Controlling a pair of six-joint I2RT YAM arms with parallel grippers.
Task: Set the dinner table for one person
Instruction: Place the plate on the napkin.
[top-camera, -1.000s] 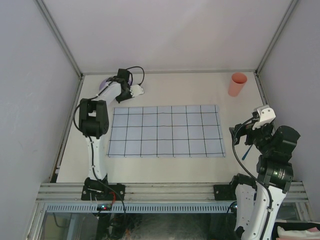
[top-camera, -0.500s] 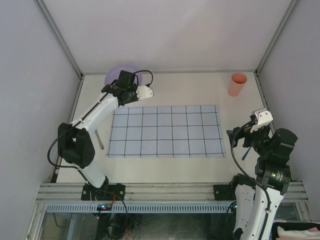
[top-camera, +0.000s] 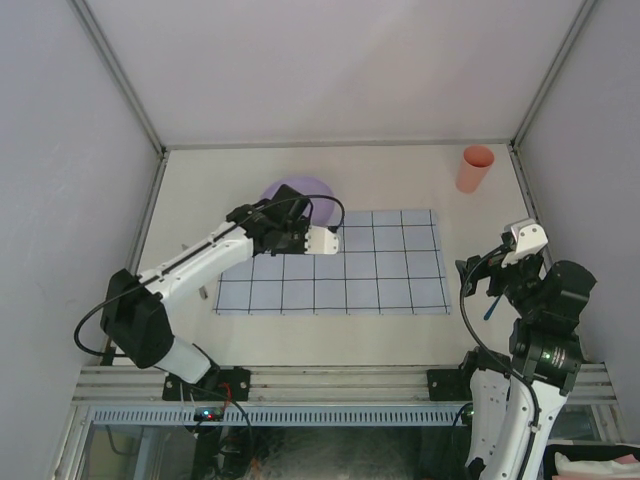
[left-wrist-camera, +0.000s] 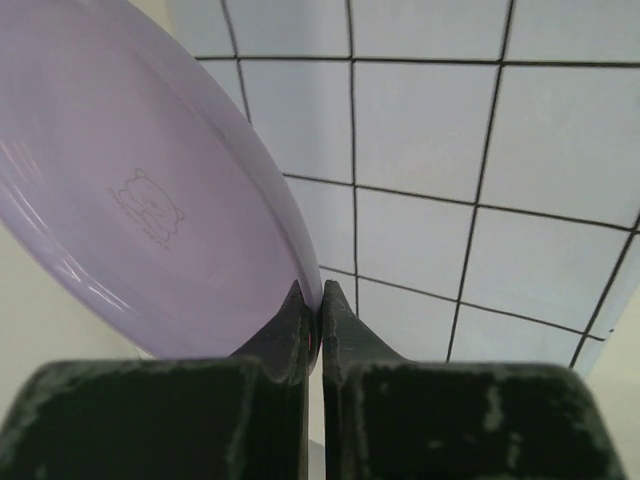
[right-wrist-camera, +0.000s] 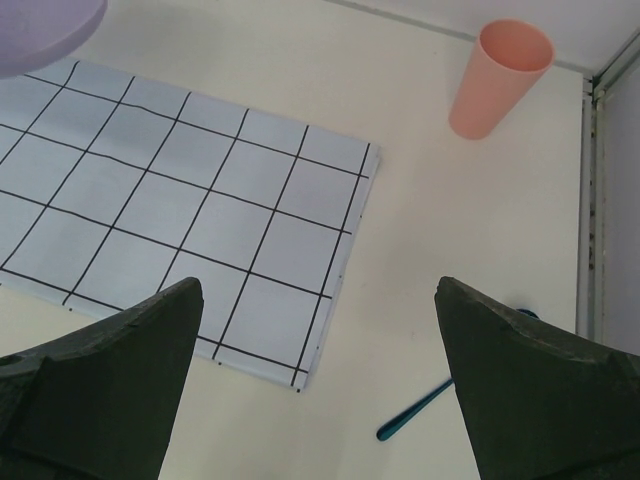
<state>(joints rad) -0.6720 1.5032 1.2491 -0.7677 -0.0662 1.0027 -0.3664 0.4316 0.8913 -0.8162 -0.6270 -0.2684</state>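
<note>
Item 1: lilac plate (top-camera: 297, 190). My left gripper (left-wrist-camera: 308, 300) is pressed together on its rim. The plate is tilted on edge, over the far left corner of the checked cloth (top-camera: 380, 270). The face toward my left wrist camera carries a faint outlined mark. Its left side is cut off in that view.

Item 2: pink cup (top-camera: 475, 168). It stands upright at the far right corner of the dinner table (top-camera: 400, 175), well apart from the cloth. I cannot make out its inside.

Item 3: dinner table. It is off-white, lies under both my arms, and has the cloth spread at its middle.

Item 4: blue utensil (right-wrist-camera: 420, 410). It lies on the table near my right gripper (right-wrist-camera: 318, 290). One end is hidden behind a finger, so I cannot tell its kind.

Pose: my left arm reaches out over the cloth's left part. My right arm is folded near its base, with its jaws spread wide and holding nothing.
</note>
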